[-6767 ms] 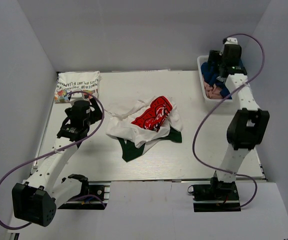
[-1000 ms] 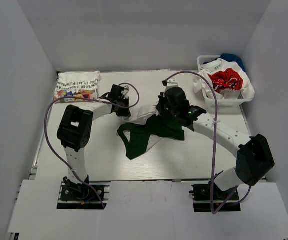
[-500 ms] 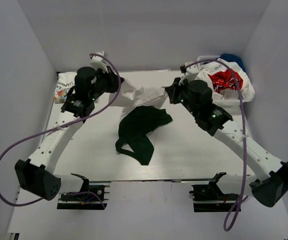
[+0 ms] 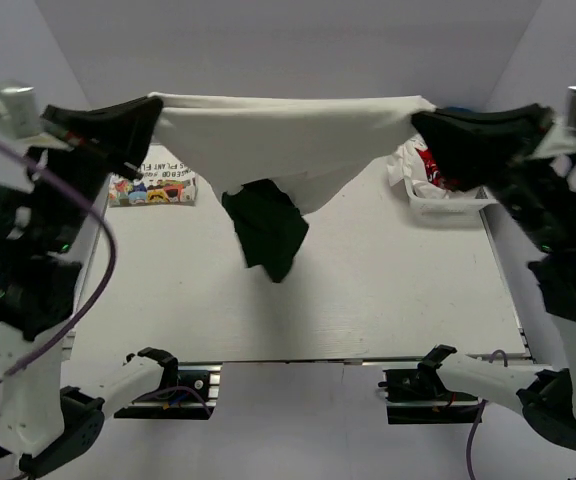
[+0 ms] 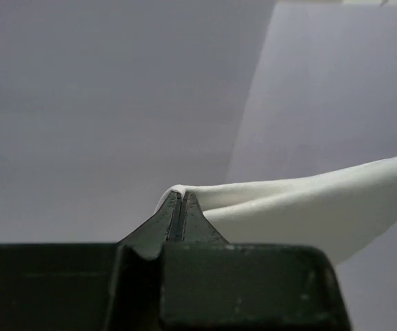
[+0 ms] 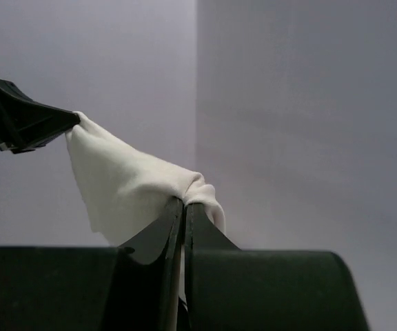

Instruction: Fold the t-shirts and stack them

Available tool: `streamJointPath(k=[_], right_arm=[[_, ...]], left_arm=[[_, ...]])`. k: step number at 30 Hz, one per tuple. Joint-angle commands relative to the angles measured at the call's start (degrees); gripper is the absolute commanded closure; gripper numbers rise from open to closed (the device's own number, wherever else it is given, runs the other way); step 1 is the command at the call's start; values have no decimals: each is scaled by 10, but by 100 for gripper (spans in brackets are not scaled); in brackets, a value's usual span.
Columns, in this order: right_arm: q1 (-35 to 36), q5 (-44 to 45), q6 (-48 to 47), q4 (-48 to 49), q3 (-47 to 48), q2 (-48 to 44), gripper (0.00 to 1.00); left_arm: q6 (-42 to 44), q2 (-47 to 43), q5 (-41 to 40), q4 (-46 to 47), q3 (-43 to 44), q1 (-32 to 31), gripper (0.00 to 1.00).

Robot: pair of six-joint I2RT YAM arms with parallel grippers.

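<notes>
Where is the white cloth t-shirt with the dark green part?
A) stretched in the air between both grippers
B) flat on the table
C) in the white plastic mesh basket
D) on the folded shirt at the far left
A: the left gripper and the right gripper each pinch an end of the white cloth t-shirt with the dark green part, which hangs spread between them above the white table.
</notes>
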Motion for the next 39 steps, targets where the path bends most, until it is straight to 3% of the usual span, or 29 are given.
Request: streamJointPath(k=[1,7,12,17,18,21,25,26,27,28,29,32,33,34,39], right_arm=[[-1,-86,-8,-29,61,-13,100],[-2,-89,-12,-21,91,-14,100],[-3,-10,-31,-18,88,20,100],[-2,202,-57,0,54,104,100],[-7,296,-59,5,46,135,100],[-34,357,-42,-7,2,244,100],[-126,285,54,-22,-112,351,100],[-134,271,84,-26,-127,365,100],[-140,257,88,-31,-132,401,79],[-153,216,96,-37,-130,434,53],[-155,204,97,-50,-121,463,11],[-161,180,102,-64,-96,501,10],[-161,180,96,-67,-96,502,10],[-159,181,98,-62,-105,490,10],[-157,149,110,-4,-231,427,10]], left_arm=[[2,-21,43,-36,59,9,100],[-9,-34,33,-41,89,9,100],[-9,-2,-16,-41,89,9,100],[-9,67,-78,-36,20,9,100],[-9,102,-92,-36,3,9,100],[-26,165,-174,-19,-89,9,100],[-56,367,-211,-28,-144,26,97],[-62,406,-211,-36,-144,31,87],[-62,443,-203,-59,-132,31,74],[-67,479,-203,-78,-95,31,53],[-67,535,-203,-96,-74,31,48],[-62,563,-190,-120,-27,26,35],[-53,556,-190,-106,-27,18,21],[-47,544,-190,-96,-50,18,0],[-55,449,-143,-65,-182,13,0]])
